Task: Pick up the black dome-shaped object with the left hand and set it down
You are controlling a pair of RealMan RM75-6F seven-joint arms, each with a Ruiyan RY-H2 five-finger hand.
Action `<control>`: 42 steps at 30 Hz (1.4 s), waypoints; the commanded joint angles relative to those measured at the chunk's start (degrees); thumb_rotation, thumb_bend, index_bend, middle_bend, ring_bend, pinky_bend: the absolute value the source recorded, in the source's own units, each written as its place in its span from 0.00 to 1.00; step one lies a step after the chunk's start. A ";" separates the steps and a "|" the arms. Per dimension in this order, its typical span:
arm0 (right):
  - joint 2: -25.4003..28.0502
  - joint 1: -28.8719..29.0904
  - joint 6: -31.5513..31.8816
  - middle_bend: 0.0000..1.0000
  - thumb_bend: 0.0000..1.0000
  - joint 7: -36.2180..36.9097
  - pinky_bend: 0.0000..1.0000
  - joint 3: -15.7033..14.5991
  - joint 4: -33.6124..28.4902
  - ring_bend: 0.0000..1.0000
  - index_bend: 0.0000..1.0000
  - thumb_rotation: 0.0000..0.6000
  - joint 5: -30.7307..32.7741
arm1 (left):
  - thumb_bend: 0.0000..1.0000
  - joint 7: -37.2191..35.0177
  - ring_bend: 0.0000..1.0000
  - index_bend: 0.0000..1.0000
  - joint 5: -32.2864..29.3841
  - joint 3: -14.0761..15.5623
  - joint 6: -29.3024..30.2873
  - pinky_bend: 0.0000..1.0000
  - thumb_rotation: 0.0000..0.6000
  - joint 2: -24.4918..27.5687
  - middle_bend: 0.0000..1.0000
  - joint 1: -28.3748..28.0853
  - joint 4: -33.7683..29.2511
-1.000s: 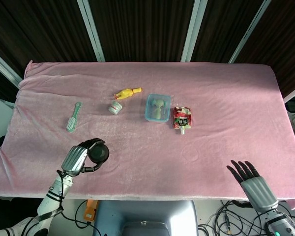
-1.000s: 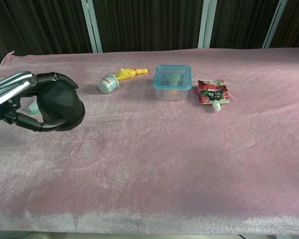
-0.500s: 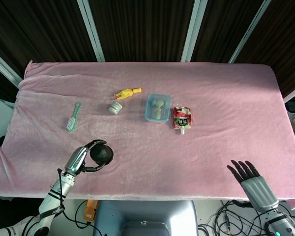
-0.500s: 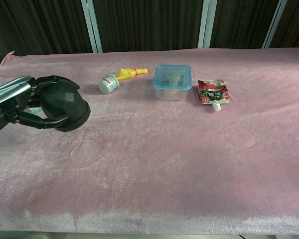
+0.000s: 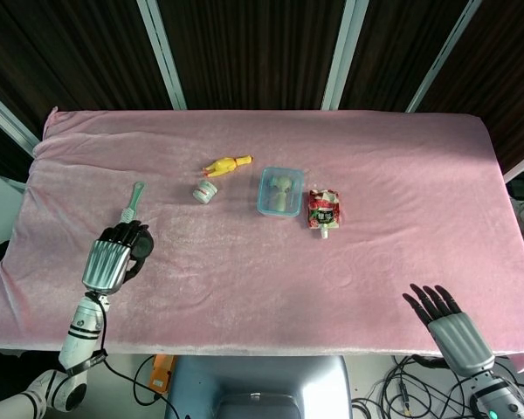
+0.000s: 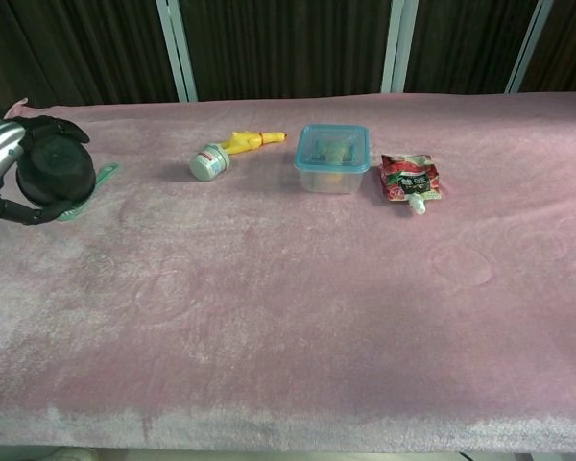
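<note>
My left hand (image 5: 112, 257) grips the black dome-shaped object (image 6: 56, 174) at the left side of the pink table. In the head view the hand covers most of the dome (image 5: 141, 245), of which only a dark edge shows. In the chest view my left hand (image 6: 2, 173) sits at the left edge with its dark fingers curled over the dome's top and under its base. My right hand (image 5: 445, 321) rests open at the table's front right corner, fingers spread, holding nothing; the chest view does not show it.
A green brush (image 5: 131, 205) lies just beyond my left hand, partly hidden behind the dome (image 6: 88, 195). Farther back are a small jar (image 5: 204, 191), a yellow rubber chicken (image 5: 226, 164), a clear lidded box (image 5: 279, 191) and a red pouch (image 5: 323, 211).
My left hand has carried the dome to the left and farther from the table's front edge, toward the green brush. The right hand has stayed still.
</note>
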 commanded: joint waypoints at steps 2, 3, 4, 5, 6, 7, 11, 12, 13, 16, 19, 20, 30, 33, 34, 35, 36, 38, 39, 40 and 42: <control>0.03 -0.01 0.12 0.00 0.00 0.14 0.08 0.01 0.04 0.00 0.00 1.00 -0.07 | 0.35 -36.65 0.56 0.40 -5.35 0.97 -10.66 0.72 1.00 4.34 0.51 0.60 -21.90; 0.04 -0.02 0.13 0.00 0.00 0.18 0.08 0.00 0.06 0.00 0.00 1.00 -0.07 | 0.35 -38.27 0.56 0.40 -6.05 0.95 -12.06 0.72 1.00 5.09 0.51 0.45 -23.16; 0.05 -0.02 0.13 0.00 0.00 0.20 0.08 -0.02 0.07 0.00 0.00 1.00 -0.09 | 0.35 -39.39 0.56 0.40 -6.65 0.86 -13.19 0.72 1.00 5.70 0.52 0.31 -24.12; 0.04 -0.04 0.14 0.00 0.00 0.19 0.08 -0.03 0.09 0.00 0.00 1.00 -0.11 | 0.34 -39.43 0.56 0.40 -6.79 0.82 -13.51 0.72 1.00 5.80 0.52 0.25 -24.24; 0.03 -0.04 0.14 0.00 0.00 0.19 0.08 -0.04 0.11 0.00 0.00 1.00 -0.12 | 0.34 -39.02 0.56 0.40 -6.74 0.81 -13.54 0.72 1.00 5.65 0.52 0.19 -23.98; 0.02 -0.02 0.12 0.00 0.00 0.20 0.08 -0.05 0.12 0.00 0.00 1.00 -0.13 | 0.34 -38.41 0.56 0.40 -6.61 0.81 -13.38 0.72 1.00 5.30 0.51 0.17 -23.46; 0.00 0.00 0.03 0.00 0.00 0.15 0.08 -0.10 0.13 0.00 0.00 1.00 -0.17 | 0.35 -33.92 0.55 0.40 -6.04 1.04 -11.35 0.72 1.00 2.00 0.50 0.54 -18.97; -0.01 0.00 0.02 0.00 0.00 0.12 0.08 -0.08 0.13 0.00 0.00 1.00 -0.14 | 0.35 -32.76 0.55 0.40 -5.77 1.18 -10.80 0.72 1.00 1.13 0.50 0.62 -17.68; -0.01 0.02 -0.04 0.00 0.00 0.08 0.08 -0.07 0.10 0.00 0.00 1.00 -0.08 | 0.35 -31.33 0.54 0.40 -5.29 1.40 -10.04 0.71 1.00 -0.10 0.49 0.73 -15.70; -0.02 0.08 -0.18 0.00 0.00 -0.06 0.08 0.00 0.03 0.00 0.00 1.00 0.08 | 0.35 -28.38 0.50 0.39 -3.98 2.11 -8.52 0.67 1.00 -3.00 0.46 0.92 -10.34; -0.02 0.09 -0.25 0.00 0.00 -0.13 0.08 0.01 0.01 0.00 0.00 1.00 0.15 | 0.35 -26.70 0.47 0.38 -2.94 2.85 -7.65 0.63 1.00 -5.08 0.44 1.11 -5.93; -0.02 0.09 -0.24 0.00 0.00 -0.16 0.08 0.01 -0.01 0.00 0.00 1.00 0.16 | 0.35 -26.13 0.46 0.37 -2.42 3.24 -7.36 0.62 1.00 -5.77 0.43 1.18 -4.27; -0.07 0.10 -0.33 0.00 0.00 -0.30 0.08 -0.03 -0.01 0.00 0.00 1.00 0.18 | 0.34 -24.52 0.39 0.34 -0.68 5.29 -8.00 0.53 1.00 -8.22 0.36 1.49 1.63; -0.04 0.07 -0.20 0.00 0.00 -0.22 0.08 -0.05 0.02 0.00 0.00 1.00 0.09 | 0.34 -24.24 0.36 0.32 -0.59 5.99 -9.29 0.48 1.00 -8.13 0.34 1.46 2.00; -0.03 0.07 -0.19 0.00 0.00 -0.18 0.08 -0.06 0.03 0.00 0.00 1.00 0.07 | 0.34 -24.20 0.35 0.32 -0.63 6.24 -9.92 0.45 1.00 -8.06 0.33 1.42 2.06; -0.01 0.08 -0.17 0.00 0.00 -0.17 0.08 -0.05 0.03 0.00 0.00 1.00 0.06 | 0.34 -24.17 0.33 0.31 -0.66 6.42 -10.43 0.40 1.00 -7.97 0.32 1.37 2.05; -0.02 0.06 -0.16 0.00 0.00 -0.16 0.08 -0.07 0.04 0.00 0.00 1.00 0.05 | 0.34 -24.08 0.31 0.30 -0.71 6.59 -10.93 0.35 1.00 -7.85 0.30 1.33 2.01; -0.03 0.05 -0.14 0.00 0.00 -0.13 0.08 -0.08 0.06 0.00 0.00 1.00 0.02 | 0.34 -23.83 0.27 0.29 -0.74 6.88 -11.82 0.30 1.00 -7.55 0.28 1.22 1.77; -0.02 0.06 -0.14 0.00 0.00 -0.11 0.08 -0.08 0.06 0.00 0.00 1.00 0.02 | 0.34 -23.72 0.25 0.28 -0.74 6.99 -12.16 0.28 1.00 -7.41 0.26 1.17 1.66; -0.02 0.07 -0.15 0.00 0.00 -0.11 0.08 -0.08 0.06 0.00 0.00 1.00 0.03 | 0.34 -23.58 0.22 0.27 -0.70 7.08 -12.49 0.27 1.00 -7.22 0.24 1.09 1.48; -0.01 0.08 -0.19 0.00 0.00 -0.10 0.08 -0.07 0.06 0.00 0.00 1.00 0.05 | 0.34 -23.32 0.17 0.25 -0.61 7.21 -12.95 0.25 1.00 -6.89 0.20 0.96 1.28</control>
